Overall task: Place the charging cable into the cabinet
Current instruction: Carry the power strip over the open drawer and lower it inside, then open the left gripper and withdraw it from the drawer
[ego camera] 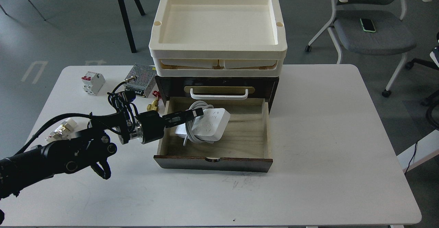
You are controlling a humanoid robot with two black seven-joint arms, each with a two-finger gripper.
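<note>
The charging cable, a white power strip [212, 124] with its cord [192, 132] looped around it, is tilted with the sockets up in the left half of the open lower drawer [240, 137] of the dark brown cabinet [272, 84]. My left gripper [194, 113] reaches in over the drawer's left wall. Its fingertips hover at the strip's cord loops, and the jaws look parted and not clamped on it. The upper drawer with the white handle [219, 94] is shut. My right gripper is out of view.
Cream trays [219, 51] are stacked on the cabinet. To its left on the white table are a silver mesh power supply [140, 79], a white-and-red circuit breaker [93, 82], brass fittings [152, 105] and small metal parts [61, 128]. A chair [372, 32] stands at the back right.
</note>
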